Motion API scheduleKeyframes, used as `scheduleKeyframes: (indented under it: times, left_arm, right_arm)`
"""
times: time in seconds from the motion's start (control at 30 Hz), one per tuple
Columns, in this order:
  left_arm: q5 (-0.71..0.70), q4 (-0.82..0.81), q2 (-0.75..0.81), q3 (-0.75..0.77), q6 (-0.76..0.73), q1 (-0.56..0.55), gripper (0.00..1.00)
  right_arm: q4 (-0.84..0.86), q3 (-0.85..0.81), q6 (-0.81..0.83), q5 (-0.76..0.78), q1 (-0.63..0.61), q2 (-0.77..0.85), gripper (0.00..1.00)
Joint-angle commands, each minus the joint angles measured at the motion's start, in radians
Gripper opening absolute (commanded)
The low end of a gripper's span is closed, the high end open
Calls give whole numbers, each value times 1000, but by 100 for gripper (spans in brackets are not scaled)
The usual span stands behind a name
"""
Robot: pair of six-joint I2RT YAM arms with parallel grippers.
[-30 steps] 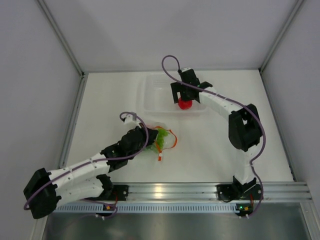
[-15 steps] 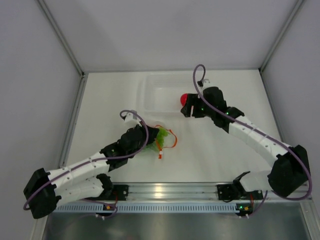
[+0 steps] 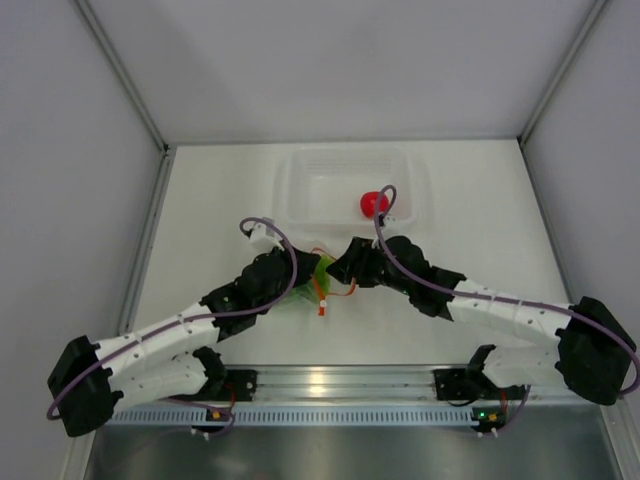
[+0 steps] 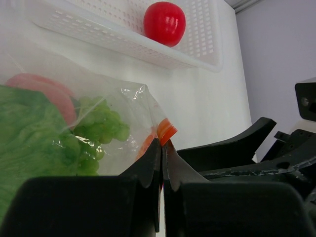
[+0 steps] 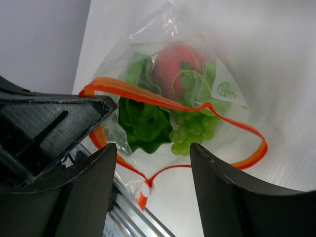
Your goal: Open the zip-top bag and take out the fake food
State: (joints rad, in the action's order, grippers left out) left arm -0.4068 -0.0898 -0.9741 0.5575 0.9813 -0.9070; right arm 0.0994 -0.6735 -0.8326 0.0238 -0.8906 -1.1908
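Note:
The zip-top bag (image 3: 325, 272) lies mid-table with its orange-red zip strip (image 5: 148, 98) spread into an open loop. Inside it are the green lettuce (image 5: 140, 118), the grape bunch (image 5: 192, 131) and the pinkish-red fruit (image 5: 177, 64). My left gripper (image 3: 305, 276) is shut on the zip strip edge (image 4: 167, 132). My right gripper (image 3: 338, 268) is open and empty, its jaws wide just in front of the bag's mouth (image 5: 153, 146). The red tomato (image 3: 374, 203) lies in the tray, also in the left wrist view (image 4: 164, 22).
The rigid clear tray (image 3: 310, 195) stands at the back centre, right behind the bag. The two grippers are close together over the bag. Metal rails border the table on the left (image 3: 150, 230) and at the front (image 3: 400, 380).
My right gripper let go of the red tomato in the tray and swung down and left to the bag's mouth, jaws open. My left gripper stayed shut on the bag.

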Motion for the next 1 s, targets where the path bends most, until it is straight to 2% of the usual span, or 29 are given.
scheduleKeyframes:
  times: [0.0, 0.1, 0.33, 0.6, 0.8, 0.97]
  left_arm:
    - [11, -44, 5, 44, 28, -4, 0]
    - [11, -45, 15, 33, 42, -4, 0]
    - [19, -45, 31, 15, 69, -4, 0]
    - [68, -62, 18, 15, 60, -4, 0]
    - [129, -97, -9, 18, 63, -4, 0]
    - [172, -122, -51, 19, 71, -4, 0]
  right_arm:
    - [186, 28, -149, 178, -57, -58, 62]
    - [252, 41, -215, 237, -85, -134, 61]
    - [281, -1, -270, 330, -110, -289, 59]
    - [322, -49, -316, 449, -114, -432, 65]
    - [398, -67, -327, 465, -113, -510, 65]
    - [298, -182, -274, 470, -114, -581, 65]
